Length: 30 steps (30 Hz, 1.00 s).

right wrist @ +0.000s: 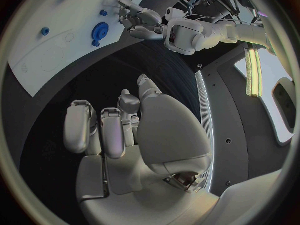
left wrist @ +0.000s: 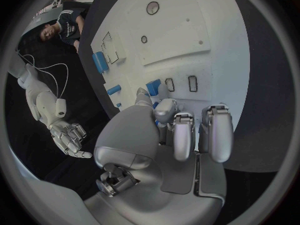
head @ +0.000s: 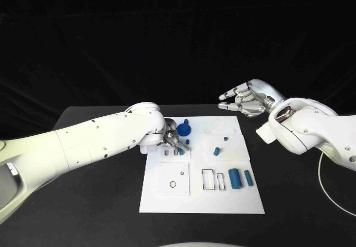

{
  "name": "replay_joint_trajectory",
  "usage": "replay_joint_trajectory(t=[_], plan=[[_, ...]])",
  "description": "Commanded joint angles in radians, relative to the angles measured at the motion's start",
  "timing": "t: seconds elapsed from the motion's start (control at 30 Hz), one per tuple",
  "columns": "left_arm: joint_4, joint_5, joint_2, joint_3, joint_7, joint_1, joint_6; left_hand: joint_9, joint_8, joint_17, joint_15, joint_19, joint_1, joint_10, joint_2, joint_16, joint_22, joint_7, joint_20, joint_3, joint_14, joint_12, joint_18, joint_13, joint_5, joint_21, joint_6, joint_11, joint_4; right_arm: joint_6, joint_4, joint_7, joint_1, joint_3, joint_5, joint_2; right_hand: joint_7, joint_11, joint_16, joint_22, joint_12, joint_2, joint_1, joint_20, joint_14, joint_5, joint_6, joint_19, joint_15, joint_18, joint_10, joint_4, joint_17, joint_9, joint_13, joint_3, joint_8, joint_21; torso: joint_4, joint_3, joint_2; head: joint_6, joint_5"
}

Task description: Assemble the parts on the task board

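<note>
Where the white task board [head: 201, 203] lies in the middle of the black counter [head: 96, 206], several blue parts are seen on it. A large blue cylinder [head: 234, 178] and a slimmer blue bar [head: 248, 178] lie side by side on the board's right half, just beside two dark-outlined rectangular slots [head: 213, 180]. A small blue peg [head: 216, 151] lies near the board's middle, and a tiny blue stud [head: 225, 138] stands just beyond it. A round blue gear-like part [head: 184, 128] rests near the board's far left corner.

Over the board's left edge, close to the gear-like part, the left hand [head: 169, 140] is held low, its fingers [left wrist: 182, 135] pointed down at the board. In the left wrist view a small blue piece [left wrist: 153, 87] is seen right at the tips of the thumb and one finger, beside two small upright slots [left wrist: 181, 83]; whether it is actually pinched or merely touched cannot be told, so the grasp of this hand is left undetermined.

Off the board's far right corner, the right hand [head: 245, 100] is held raised above the counter. Its fingers [right wrist: 94, 130] are loosely curled yet apart, and nothing is held in them. In the right wrist view the board's far end is seen with the gear-like part [right wrist: 100, 32] on it.
</note>
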Motion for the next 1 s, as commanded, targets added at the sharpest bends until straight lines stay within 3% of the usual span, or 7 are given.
replay_joint_trajectory(t=[0.03, 0.3, 0.53, 0.7, 0.87, 0.9, 1.0], plan=[[-0.004, -0.004, 0.004, 0.0, -0.002, 0.002, 0.019, 0.007, 0.007, 0.263, -0.005, 0.029, 0.018, -0.001, 0.004, 0.003, 0.113, 0.002, -0.005, 0.008, 0.107, 0.001, -0.006, 0.0, -0.005, 0.002, -0.009, 0.0, -0.01, 0.021, -0.001, -0.004, 0.0, 0.0, -0.012, 0.002, 0.0, 0.002, -0.006, -0.002, -0.003, 0.009, 0.0, 0.0, 0.053, 0.006, 0.008, -0.009, -0.005, 0.006, -0.005, 0.0, 0.021, -0.001, -0.001, -0.006, 0.002, -0.005, -0.0006, 0.0002, 0.001, -0.001, 0.0], [-0.01, 0.015, 0.008, 0.0, -0.001, 0.002, 0.028, 0.024, 0.01, 0.263, -0.005, 0.029, 0.083, -0.003, 0.014, 0.003, 0.116, 0.0, -0.005, 0.049, 0.107, -0.002, -0.006, -0.001, -0.005, 0.002, -0.02, -0.002, -0.049, 0.027, -0.005, -0.005, 0.0, -0.001, -0.012, 0.005, 0.0, 0.002, -0.006, -0.002, -0.003, 0.01, 0.0, 0.0, 0.053, 0.007, 0.008, -0.009, -0.005, 0.006, -0.005, 0.0, 0.02, -0.001, -0.002, -0.006, 0.002, -0.006, 0.0, 0.0009, 0.0, -0.006, 0.0], [-0.006, 0.031, 0.004, 0.0, 0.0, 0.001, 0.029, 0.015, -0.033, 0.263, -0.013, 0.028, 0.277, -0.026, 0.046, 0.003, 0.117, -0.004, -0.012, 0.192, 0.107, -0.029, -0.006, -0.018, 0.046, 0.002, -0.062, -0.009, -0.168, 0.03, -0.007, -0.006, 0.0, -0.001, -0.012, 0.008, 0.0, 0.002, -0.006, -0.002, 0.0, 0.011, 0.0, 0.0, 0.053, 0.01, 0.008, -0.009, -0.005, 0.006, -0.003, 0.001, 0.021, -0.001, 0.0, -0.006, 0.002, -0.006, -0.0011, 0.0013, 0.0, -0.01, 0.0], [0.006, 0.048, -0.009, 0.001, 0.003, 0.001, 0.012, 0.009, -0.072, 0.263, 0.003, 0.028, 0.261, -0.03, -0.031, 0.003, 0.121, 0.023, 0.001, 0.36, 0.107, -0.059, -0.006, -0.042, 0.074, 0.002, -0.055, 0.006, -0.176, 0.031, -0.009, -0.006, 0.0, -0.002, -0.012, 0.009, 0.0, 0.002, -0.006, -0.003, 0.002, 0.011, 0.0, -0.001, 0.054, 0.014, 0.008, -0.009, -0.006, 0.006, -0.003, 0.001, 0.021, -0.001, 0.001, -0.008, 0.002, -0.006, -0.0001, 0.0012, 0.001, -0.013, -0.002], [0.029, 0.071, -0.034, 0.002, 0.009, 0.001, -0.039, 0.035, -0.081, 0.263, 0.008, 0.03, 0.165, -0.02, -0.176, 0.003, 0.129, 0.023, 0.004, 0.681, 0.107, -0.064, -0.006, -0.049, 0.087, 0.004, -0.04, 0.008, -0.168, 0.031, -0.011, -0.005, -0.001, -0.002, -0.012, 0.01, 0.0, 0.002, -0.007, -0.003, 0.001, 0.012, 0.0, -0.001, 0.054, 0.016, 0.008, -0.009, -0.006, 0.006, -0.003, 0.001, 0.021, -0.001, 0.001, -0.008, 0.001, -0.007, 0.0019, 0.0025, 0.0, -0.014, -0.001], [0.035, 0.076, -0.04, 0.002, 0.011, 0.001, -0.054, 0.052, -0.075, 0.263, 0.01, 0.031, 0.117, -0.013, -0.221, 0.003, 0.132, 0.025, 0.002, 0.805, 0.107, -0.061, -0.006, -0.048, 0.084, 0.004, -0.035, 0.01, -0.165, 0.031, -0.012, -0.004, -0.001, -0.002, -0.011, 0.01, 0.0, 0.002, -0.007, -0.003, 0.001, 0.012, 0.0, -0.001, 0.054, 0.016, 0.008, -0.009, -0.006, 0.006, -0.003, 0.001, 0.021, -0.001, 0.001, -0.008, 0.001, -0.007, 0.0017, 0.0023, 0.0, -0.014, -0.001], [0.051, 0.089, -0.056, 0.002, 0.015, 0.001, -0.098, 0.068, -0.068, 0.263, 0.006, 0.033, 0.09, -0.008, -0.252, 0.003, 0.137, 0.02, 0.006, 0.868, 0.107, -0.057, -0.008, -0.046, 0.084, 0.006, -0.036, 0.008, -0.183, 0.031, -0.014, -0.003, -0.001, -0.003, -0.01, 0.012, 0.0, 0.002, -0.007, -0.003, 0.001, 0.012, 0.0, -0.001, 0.054, 0.016, 0.008, -0.009, -0.006, 0.006, -0.003, 0.001, 0.021, -0.001, 0.001, -0.008, 0.001, -0.007, 0.0027, 0.0022, 0.001, -0.014, 0.0]])
